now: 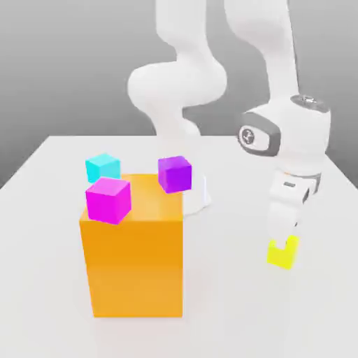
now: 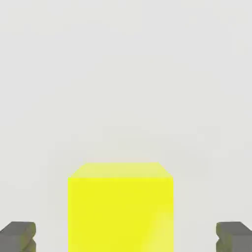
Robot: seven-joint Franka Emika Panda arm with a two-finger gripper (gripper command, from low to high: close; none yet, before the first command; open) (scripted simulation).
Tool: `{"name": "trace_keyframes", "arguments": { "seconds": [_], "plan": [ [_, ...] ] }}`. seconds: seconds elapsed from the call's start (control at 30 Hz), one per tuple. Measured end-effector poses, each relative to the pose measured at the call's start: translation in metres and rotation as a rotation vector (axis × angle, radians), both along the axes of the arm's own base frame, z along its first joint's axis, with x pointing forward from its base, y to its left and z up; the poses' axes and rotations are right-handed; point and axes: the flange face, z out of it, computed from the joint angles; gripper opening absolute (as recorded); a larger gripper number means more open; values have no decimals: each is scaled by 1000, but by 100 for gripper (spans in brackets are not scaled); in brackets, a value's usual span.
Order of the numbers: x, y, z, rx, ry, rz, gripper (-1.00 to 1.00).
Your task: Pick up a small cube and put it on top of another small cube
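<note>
Exterior view, left to right: 1 cyan cube [image 1: 102, 166] upper left; 1 magenta-pink cube [image 1: 108, 200] apparently resting on the big orange block [image 1: 133, 245]; 1 purple cube [image 1: 175, 173] at that block's far corner. Lower right, the gripper [image 1: 285, 241] straddles the yellow cube [image 1: 283, 252] on the table [image 1: 231, 308], jaws wide, pads [image 2: 18, 236] clear of its sides. Step in hand: grasp. Next: close, lift above the block. The purple cube is the nearest obstruction.

The pale table [image 1: 231, 308] carries a big orange block [image 1: 134, 259] at about eight o'clock, a yellow cube [image 1: 282, 254] at four, and a cyan cube [image 1: 103, 167] at ten.
</note>
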Motion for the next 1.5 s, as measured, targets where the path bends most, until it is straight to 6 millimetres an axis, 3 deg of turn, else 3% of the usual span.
{"name": "trace_keyframes", "arguments": {
  "seconds": [0.03,0.07,0.3,0.57,0.7,0.83,1.0,1.13,1.23,1.3,1.4,1.43,1.5],
  "plan": [
    [-1,0,-8,0,1,0,0],
    [-1,-1,-16,0,1,0,-100],
    [-1,-1,-17,-1,1,0,-100],
    [1,-1,44,-3,-1,3,-100],
    [56,-27,84,-2,-4,-44,-100],
    [110,-75,133,-2,-8,-96,-100],
    [156,-162,200,-3,-9,-170,-100],
    [167,-246,257,-3,-6,-238,-100],
    [157,-312,298,0,-2,-293,-100],
    [150,-338,300,2,1,-316,-100],
    [147,-345,263,2,2,-323,-100],
    [147,-346,256,2,2,-323,100],
    [147,-346,256,2,2,-323,100]
  ]
}}
